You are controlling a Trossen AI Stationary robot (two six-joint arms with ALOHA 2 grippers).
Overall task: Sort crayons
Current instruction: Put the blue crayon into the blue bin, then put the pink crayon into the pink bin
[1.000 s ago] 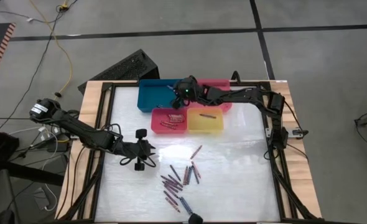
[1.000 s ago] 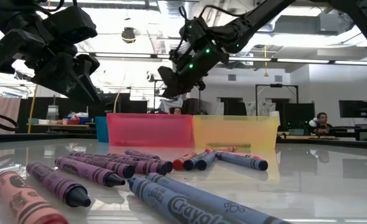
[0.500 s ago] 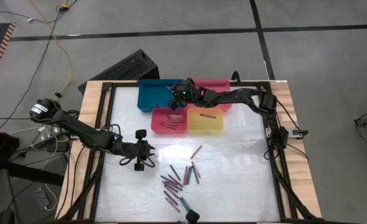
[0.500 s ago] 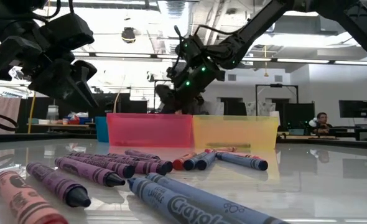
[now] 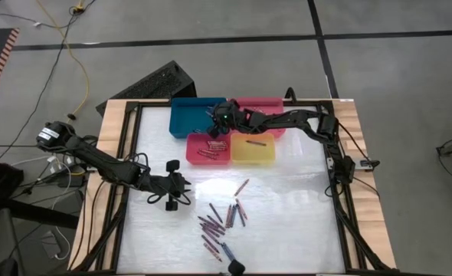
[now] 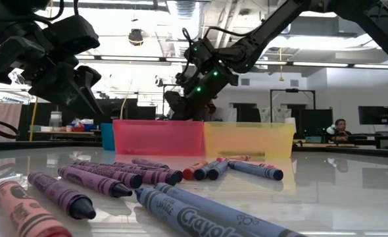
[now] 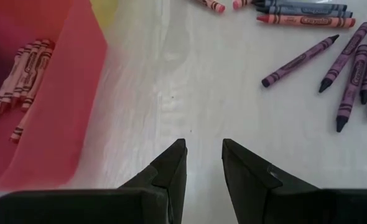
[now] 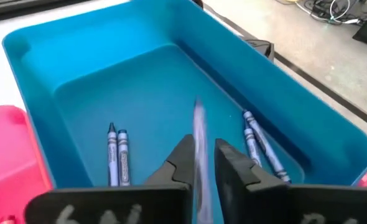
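- so the table (image 5: 287,207) is the big white thing, four trays up at the far edge; blue tray (image 5: 189,116) and a pink tray (image 5: 260,103) behind, red tray (image 5: 207,151) and yellow tray (image 5: 253,150) in front
- right arm reaches right across to the blue tray; the right gripper (image 8: 201,163) hangs over its inside, and there's a blurry blue crayon (image 8: 199,146) in the narrow gap between the fingers; looks to me like it's slipping out, but honestly I can't say if it's pinched or already loose
- the bit that matters: that crayon's long axis runs roughly along the fingers, pointing down into the tray, so it's straight below the right gripper and nowhere near the left arm; four more blue crayons already lie on the tray floor, two either side
- left gripper (image 7: 203,160) is parked low over bare table between the red tray and the loose pile (image 5: 222,222); fingers a bit apart, nothing in them; it's clearly the nearer one to that pile
- pile is mostly purple crayons (image 7: 348,62) with a few red and blue mixed in, lying at all angles; red tray already has a bunch of red crayons (image 7: 23,68); plenty left to sort, I'd guess
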